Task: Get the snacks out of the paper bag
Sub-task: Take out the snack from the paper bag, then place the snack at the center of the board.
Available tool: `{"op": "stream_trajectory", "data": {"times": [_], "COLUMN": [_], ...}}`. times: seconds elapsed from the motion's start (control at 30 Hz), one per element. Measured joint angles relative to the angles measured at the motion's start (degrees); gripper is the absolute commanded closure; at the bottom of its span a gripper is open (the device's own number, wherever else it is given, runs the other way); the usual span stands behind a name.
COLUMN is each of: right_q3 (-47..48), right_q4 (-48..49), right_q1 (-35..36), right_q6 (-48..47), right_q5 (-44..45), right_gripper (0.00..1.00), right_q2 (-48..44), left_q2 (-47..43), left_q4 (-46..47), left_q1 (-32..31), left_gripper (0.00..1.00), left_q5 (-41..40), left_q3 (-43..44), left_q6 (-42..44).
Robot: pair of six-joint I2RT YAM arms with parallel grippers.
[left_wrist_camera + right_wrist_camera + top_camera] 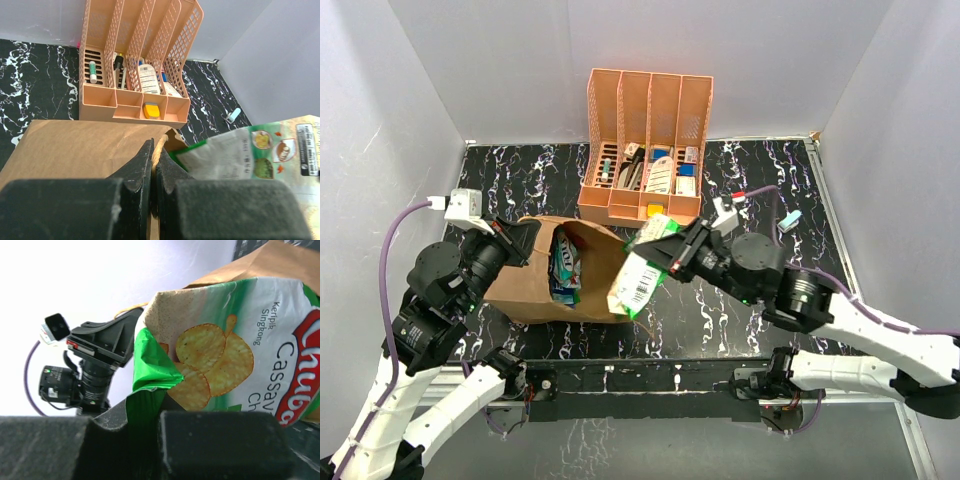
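Note:
The brown paper bag (pixel 525 285) lies on its side on the black marble table, its mouth facing right, with several blue and teal snack packets (pixel 565 265) inside. My left gripper (pixel 515 243) is shut on the bag's twisted cord handle (pixel 159 147) at its top edge. My right gripper (pixel 672 255) is shut on the corner of a green and white cassava chips packet (pixel 642 268), held just outside the bag's mouth. The packet also shows in the right wrist view (pixel 225 350) and the left wrist view (pixel 250 152).
An orange four-compartment organiser (pixel 645 150) with stationery stands at the back centre, also in the left wrist view (pixel 135 65). A small blue and white item (pixel 788 220) lies at the right. White walls enclose the table.

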Motion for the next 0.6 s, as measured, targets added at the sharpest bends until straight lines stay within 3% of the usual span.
{"op": "stream_trajectory", "data": {"times": [0.3,0.6], "right_q3": [6.8,3.4], "right_q4": [-22.2,-37.8], "right_q1": [0.0,-0.1], "right_q6": [-8.0,-9.6], "right_q5": [12.2,37.0], "right_gripper": [0.93,0.93], "right_q2": [-10.8,-22.7], "left_q2": [-0.2,-0.2], "left_q4": [-0.1,-0.5], "left_q1": [0.0,0.0], "left_gripper": [1.0,1.0], "left_q5": [-1.1,-1.6], "left_q3": [0.0,0.0], "left_q6": [0.9,1.4]}}
